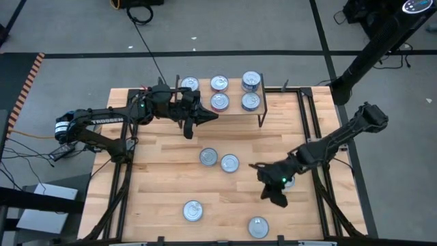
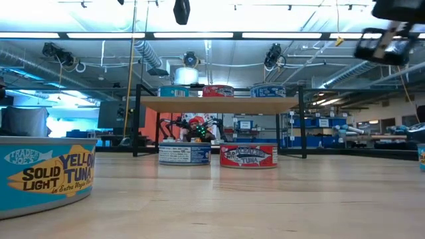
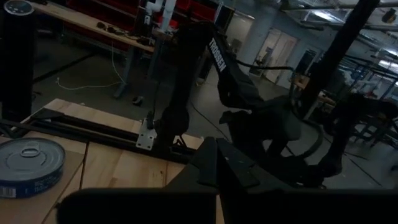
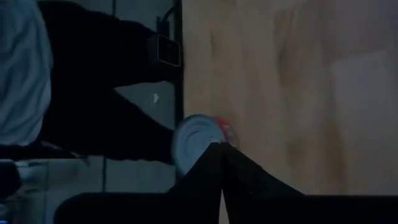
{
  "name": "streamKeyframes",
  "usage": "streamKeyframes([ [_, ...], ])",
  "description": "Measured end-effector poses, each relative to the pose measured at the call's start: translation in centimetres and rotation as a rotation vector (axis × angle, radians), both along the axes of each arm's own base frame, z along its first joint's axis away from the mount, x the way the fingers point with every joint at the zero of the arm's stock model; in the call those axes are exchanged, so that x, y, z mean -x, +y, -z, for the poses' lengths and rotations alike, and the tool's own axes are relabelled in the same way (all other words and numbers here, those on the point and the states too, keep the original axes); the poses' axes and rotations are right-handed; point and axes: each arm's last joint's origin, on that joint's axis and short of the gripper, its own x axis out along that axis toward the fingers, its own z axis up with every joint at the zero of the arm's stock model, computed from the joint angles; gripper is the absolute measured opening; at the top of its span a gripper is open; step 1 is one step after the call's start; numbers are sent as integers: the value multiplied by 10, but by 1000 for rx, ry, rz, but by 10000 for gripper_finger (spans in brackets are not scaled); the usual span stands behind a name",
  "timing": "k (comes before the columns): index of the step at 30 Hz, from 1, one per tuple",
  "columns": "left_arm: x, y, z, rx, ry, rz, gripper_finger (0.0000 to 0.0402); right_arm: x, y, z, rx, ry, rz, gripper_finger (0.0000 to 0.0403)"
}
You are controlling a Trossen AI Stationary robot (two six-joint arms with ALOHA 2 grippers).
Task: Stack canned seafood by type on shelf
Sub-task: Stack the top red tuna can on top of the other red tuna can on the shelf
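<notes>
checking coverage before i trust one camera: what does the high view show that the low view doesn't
Only the high view shows both arms: the left pincer shut beside the shelf's left end, the right pincer shut near the table's right edge, and six tins on the shelf. Only the low view shows side labels, such as the yellow-and-blue tuna tin up close and the red tin in front of the shelf. Both show the shelf with tins on top and loose tins on the table.

2 black arms [image 1: 102, 123], white lettering.
</notes>
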Motion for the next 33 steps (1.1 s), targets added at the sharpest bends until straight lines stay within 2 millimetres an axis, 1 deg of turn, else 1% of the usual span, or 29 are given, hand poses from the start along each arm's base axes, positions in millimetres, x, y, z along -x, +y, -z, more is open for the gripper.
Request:
streamKeyframes([
  [6, 0, -3, 3, -26, 15, 101, 2, -4, 32, 16, -92, 95, 114, 30],
  [10, -1, -3, 5, -20, 35, 107, 2, -6, 43, 34, -115, 202, 107, 47],
  [15, -1, -5, 6, -48, 46, 111, 2, -7, 45, 56, -26, 275, 77, 79],
  [19, -2, -8, 7, -39, 53, 40, 2, -10, 47, 68, -4, 292, 28, 91],
  [21, -3, -9, 7, -63, 51, 15, 2, -11, 48, 72, 2, 306, 22, 92],
  [25, -4, -14, 7, -58, 52, -23, 2, -13, 51, 76, -7, 295, 12, 90],
  [28, -5, -18, 7, -55, 54, -28, 2, -15, 52, 77, -6, 276, 20, 90],
  [33, -11, -26, 12, -46, 71, -15, 2, -18, 57, 86, -10, 277, 19, 91],
])
